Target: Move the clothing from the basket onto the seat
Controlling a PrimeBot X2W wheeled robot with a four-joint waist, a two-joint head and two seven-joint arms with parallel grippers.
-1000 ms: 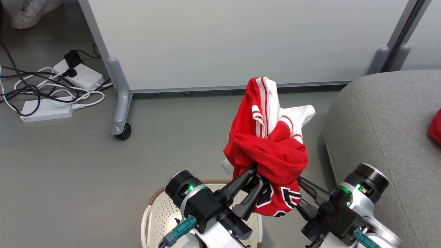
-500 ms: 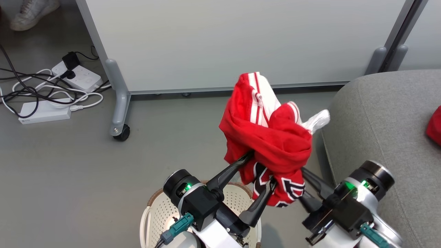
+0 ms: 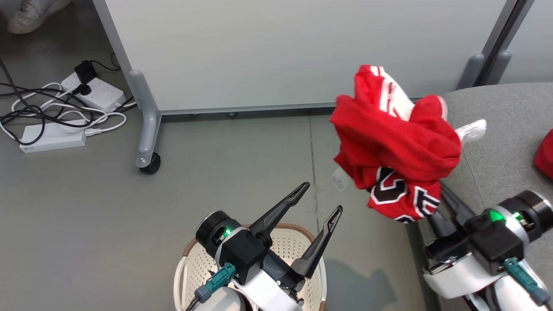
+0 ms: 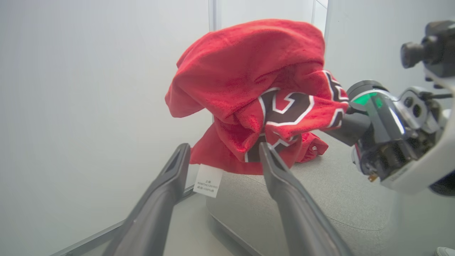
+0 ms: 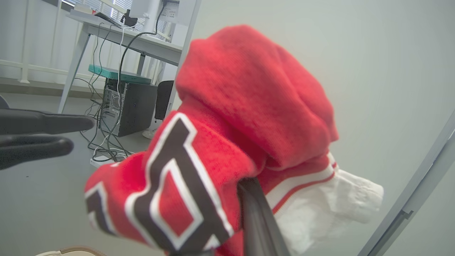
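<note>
The left claw (image 3: 322,197) stands wide open with nothing between its two long dark fingers (image 4: 160,199), which are well apart and touch no cloth. It hangs just above the cream-white perforated plastic laundry basket with a brown woven-look rim (image 3: 190,249); the basket lies directly beneath and behind its wrist.

The right claw (image 3: 437,199) is closed on the bright red fabric sports garment with white stripes and dark-and-white numerals (image 3: 395,142). The garment sits bunched over its fingertips and is held in the air, clear of the floor. In the right wrist view one dark finger (image 5: 256,213) runs up into the folds of the garment (image 5: 249,103), with the white part hanging to that finger's right. In the left wrist view the bundle (image 4: 249,78) hangs beyond the left claw's fingertips, and a small white care label (image 4: 208,180) dangles from its lower edge between them.

The large grey fabric-upholstered sofa cushion with rounded corners (image 3: 497,142) lies beside and under the right claw, and the held bundle hovers over its near edge. A second red garment (image 3: 545,153) lies on the cushion, farther out from the right claw.

To the outer side of the left claw, white power strips with tangled cables (image 3: 52,136) lie on the grey floor.
</note>
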